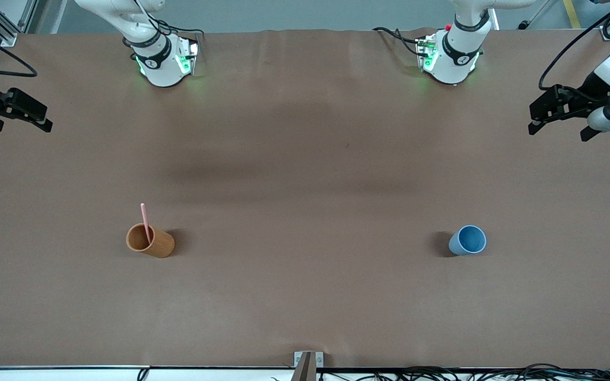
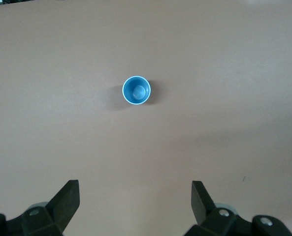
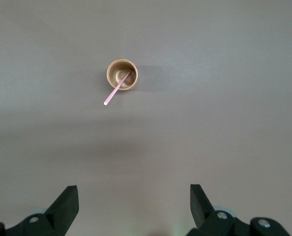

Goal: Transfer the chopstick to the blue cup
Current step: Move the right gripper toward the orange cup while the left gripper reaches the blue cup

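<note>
One pale pink chopstick (image 1: 145,221) stands tilted in the orange-brown cup (image 1: 161,245) toward the right arm's end of the table. The right wrist view shows the chopstick (image 3: 115,92) leaning out over the rim of that cup (image 3: 111,73). The small blue cup (image 1: 466,241) stands upright and empty toward the left arm's end; it also shows in the left wrist view (image 2: 136,90). My right gripper (image 1: 21,124) (image 3: 134,194) is open and empty, high over the table's edge at its own end. My left gripper (image 1: 559,132) (image 2: 136,191) is open and empty, high over its own end.
The brown table cover (image 1: 305,174) spans most of the front view. The two arm bases (image 1: 164,61) (image 1: 450,55) stand along the edge farthest from the front camera. A metal bracket (image 1: 307,362) sits at the nearest edge.
</note>
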